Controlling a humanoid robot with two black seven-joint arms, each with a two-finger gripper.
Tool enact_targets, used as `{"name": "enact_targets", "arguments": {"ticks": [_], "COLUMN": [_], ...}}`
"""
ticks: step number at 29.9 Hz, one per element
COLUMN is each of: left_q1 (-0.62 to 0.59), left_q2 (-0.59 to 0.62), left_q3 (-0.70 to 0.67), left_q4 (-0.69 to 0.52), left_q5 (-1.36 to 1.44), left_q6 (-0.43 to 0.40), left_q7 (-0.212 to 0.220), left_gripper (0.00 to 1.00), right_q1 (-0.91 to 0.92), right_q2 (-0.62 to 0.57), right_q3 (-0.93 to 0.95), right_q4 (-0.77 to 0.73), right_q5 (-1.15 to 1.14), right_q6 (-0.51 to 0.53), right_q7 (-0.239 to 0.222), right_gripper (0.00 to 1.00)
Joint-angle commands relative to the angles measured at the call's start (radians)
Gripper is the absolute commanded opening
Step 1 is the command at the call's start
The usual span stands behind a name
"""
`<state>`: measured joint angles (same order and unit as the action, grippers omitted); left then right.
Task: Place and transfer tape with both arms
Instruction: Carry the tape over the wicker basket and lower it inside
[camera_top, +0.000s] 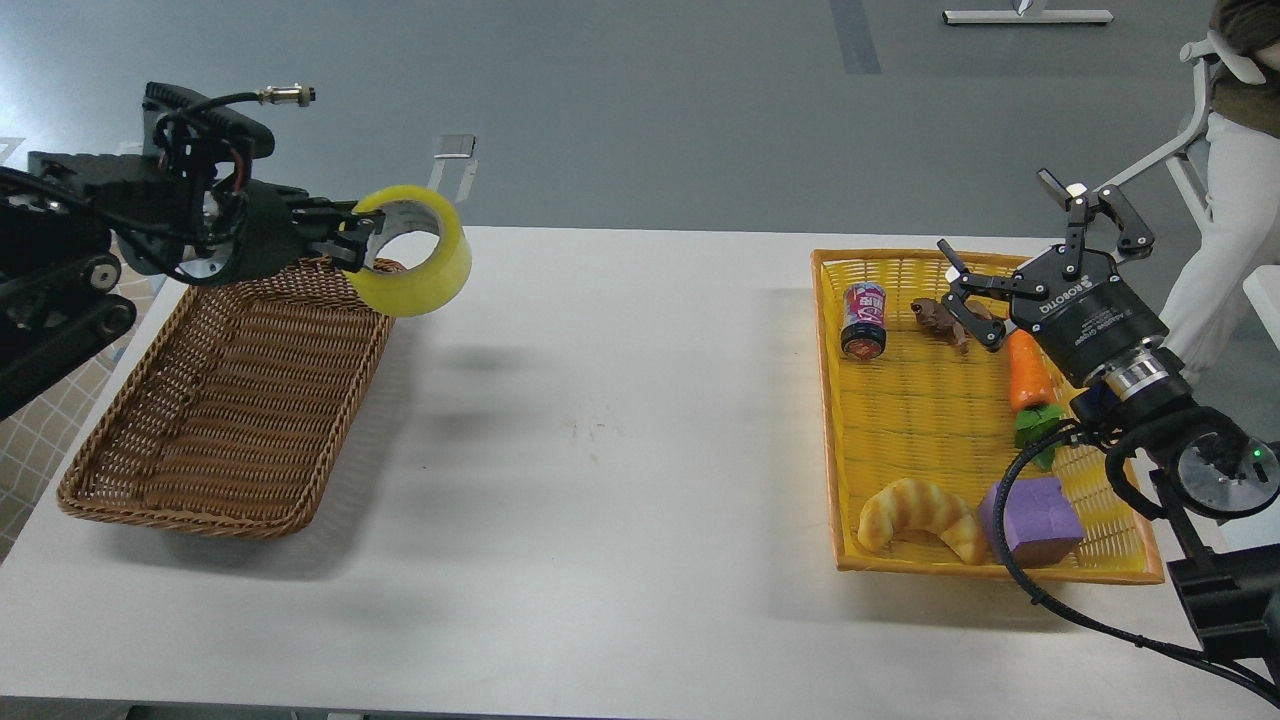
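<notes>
Left gripper (350, 240) clamps tape (415, 252) above brown basket (225, 400); right gripper (1040, 245) spread.

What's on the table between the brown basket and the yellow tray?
Nothing: in the head view the white table is bare between the brown basket and the yellow tray.

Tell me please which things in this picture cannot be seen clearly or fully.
- Head view: the left pincer grips the tape; the fingertip inside the core is hidden by the roll.
- Label on the can: too small to read.
- Small brown item in the yellow tray: partly covered by the open right pincer, so its kind is unclear.
- Carrot leaves: partly behind the right arm's wrist and cable.
- Person at the top right: cut off by the edge.
</notes>
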<state>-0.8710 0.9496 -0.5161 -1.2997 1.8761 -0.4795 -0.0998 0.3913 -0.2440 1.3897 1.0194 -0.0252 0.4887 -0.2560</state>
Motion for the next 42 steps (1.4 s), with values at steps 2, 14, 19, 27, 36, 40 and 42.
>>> {"name": "enact_targets", "arguments": {"ticks": [2, 14, 19, 27, 36, 40, 42], "left_q1": [0.036, 0.179, 0.239, 0.294, 0.342, 0.351, 0.351], "left_q2": [0.067, 0.095, 0.089, 0.075, 0.043, 0.034, 0.031], "left_q3": [-0.001, -0.002, 0.001, 0.002, 0.002, 0.002, 0.002], "left_q4": [0.01, 0.135, 0.186, 0.224, 0.255, 0.27, 0.27], "left_q5": [-0.026, -0.037, -0.07, -0.1, -0.095, -0.095, -0.095], "left_q6": [0.031, 0.134, 0.166, 0.183, 0.188, 0.19, 0.19], "left_q7": [0.0, -0.015, -0.017, -0.017, -0.015, -0.015, -0.015], "left_gripper": [0.0, 0.0, 0.0, 0.0, 0.0, 0.0, 0.0], "right_q1": [0.0, 0.0, 0.0, 0.0, 0.0, 0.0, 0.0], "right_q2": [0.015, 0.038, 0.038, 0.037, 0.037, 0.035, 0.034], "right_q3": [-0.001, -0.001, -0.001, -0.001, -0.001, -0.001, -0.001], "right_q4": [-0.019, -0.019, -0.019, -0.018, -0.019, -0.019, -0.019], "right_q5": [-0.001, -0.001, -0.001, -0.001, -0.001, -0.001, -0.001], "right_q6": [0.0, 0.0, 0.0, 0.0, 0.0, 0.0, 0.0], "right_q7": [0.0, 0.0, 0.0, -0.002, -0.002, 0.0, -0.002], "right_gripper": [1.0, 1.0, 1.0, 1.0, 1.0, 1.0, 1.0]}}
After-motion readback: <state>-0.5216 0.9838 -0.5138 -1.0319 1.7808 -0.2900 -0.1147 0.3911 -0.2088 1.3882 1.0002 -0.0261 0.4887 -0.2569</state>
